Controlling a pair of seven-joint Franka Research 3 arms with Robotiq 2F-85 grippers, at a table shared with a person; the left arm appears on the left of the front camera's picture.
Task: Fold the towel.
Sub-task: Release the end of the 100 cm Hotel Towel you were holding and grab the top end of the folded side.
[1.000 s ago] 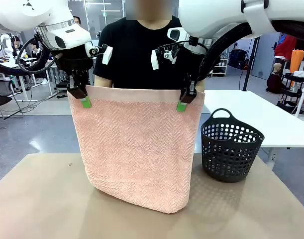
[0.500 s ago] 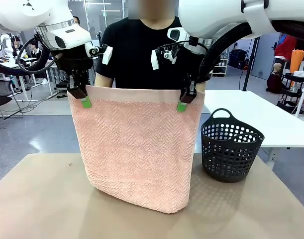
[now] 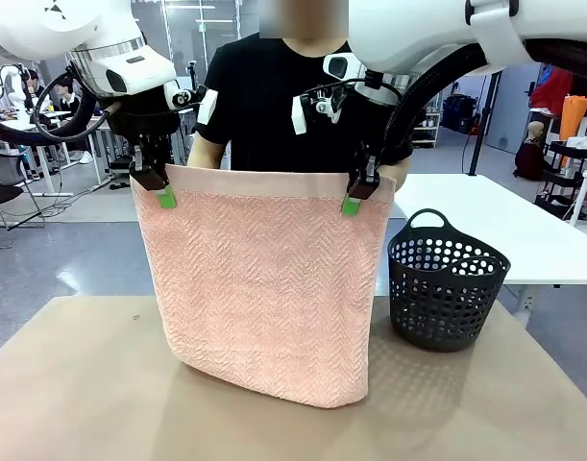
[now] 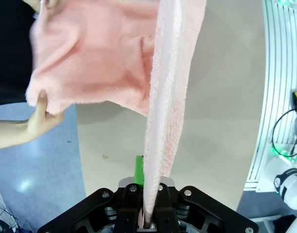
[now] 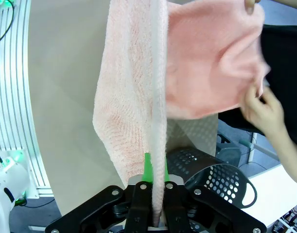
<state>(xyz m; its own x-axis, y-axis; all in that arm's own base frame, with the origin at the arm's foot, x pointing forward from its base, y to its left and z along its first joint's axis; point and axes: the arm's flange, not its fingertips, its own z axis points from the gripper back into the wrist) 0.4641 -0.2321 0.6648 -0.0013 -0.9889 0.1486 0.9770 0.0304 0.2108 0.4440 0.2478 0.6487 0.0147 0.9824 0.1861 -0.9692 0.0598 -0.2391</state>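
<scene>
Above the tan table (image 3: 72,384), the towel (image 3: 264,288) is hanging spread out by its hem band, so I judge the folding is only beginning and no fold is lying finished. The left gripper (image 3: 164,190) and the right gripper (image 3: 354,197) are each clamping a top corner with arms raised level, while the person's hand (image 4: 39,120) is holding the far part behind.

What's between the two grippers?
In the front view, the towel hangs stretched from the left gripper to the right gripper, both shut on its hem band.
</scene>
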